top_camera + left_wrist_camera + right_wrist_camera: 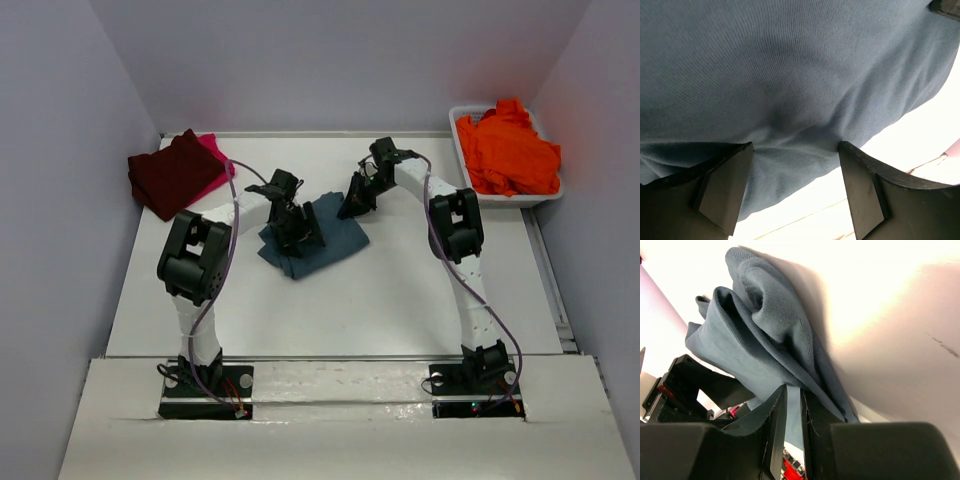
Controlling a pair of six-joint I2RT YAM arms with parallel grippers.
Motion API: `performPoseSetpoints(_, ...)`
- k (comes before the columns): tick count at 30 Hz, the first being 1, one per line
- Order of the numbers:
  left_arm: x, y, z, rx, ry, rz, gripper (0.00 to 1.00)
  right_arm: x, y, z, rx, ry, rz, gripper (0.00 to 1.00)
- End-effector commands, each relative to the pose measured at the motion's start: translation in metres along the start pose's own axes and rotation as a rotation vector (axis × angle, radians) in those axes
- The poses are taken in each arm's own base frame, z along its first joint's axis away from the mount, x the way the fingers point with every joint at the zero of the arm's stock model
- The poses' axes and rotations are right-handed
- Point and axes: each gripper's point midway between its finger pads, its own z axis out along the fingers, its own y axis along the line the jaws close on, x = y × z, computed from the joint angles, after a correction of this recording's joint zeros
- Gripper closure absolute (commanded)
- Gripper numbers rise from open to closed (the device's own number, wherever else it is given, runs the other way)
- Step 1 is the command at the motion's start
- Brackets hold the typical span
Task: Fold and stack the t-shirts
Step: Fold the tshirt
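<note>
In the middle of the table (pixel 400 300), the right gripper (pixel 794 391) is pinching the far edge of the blue shirt (pixel 335 242) while the left gripper (pixel 795 150) is resting open on top, so tugging too hard could be pulling the fold apart.

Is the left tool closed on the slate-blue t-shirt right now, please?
No, the left tool has its fingers wide apart over the slate-blue t-shirt, pinching nothing.
</note>
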Motion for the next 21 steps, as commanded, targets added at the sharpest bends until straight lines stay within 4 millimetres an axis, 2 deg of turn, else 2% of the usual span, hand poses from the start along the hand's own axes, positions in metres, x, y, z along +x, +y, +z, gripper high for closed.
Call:
performPoseSetpoints(1,0.021,0.039,-0.005,-0.145,0.045,-0.004,0.17,-0.013,-0.012,0.004,0.034,-0.04,-0.01,0.77)
performPoseSetpoints(7,0.017,0.051,-0.009,-0.171,0.032,-0.016,0.17,-0.012,-0.013,0.004,0.038,-0.04,-0.014,0.77)
performPoseSetpoints(11,0.004,0.061,-0.011,-0.195,0.005,-0.035,0.17,-0.01,-0.015,0.002,0.047,-0.044,-0.022,0.77)
performPoseSetpoints(18,-0.019,0.071,-0.008,-0.224,-0.007,-0.048,0.17,0.006,-0.027,0.002,0.068,-0.015,-0.013,0.77)
performPoseSetpoints(21,-0.025,0.068,-0.005,-0.225,-0.005,-0.035,0.17,0.014,-0.032,0.001,0.079,-0.001,-0.003,0.77)
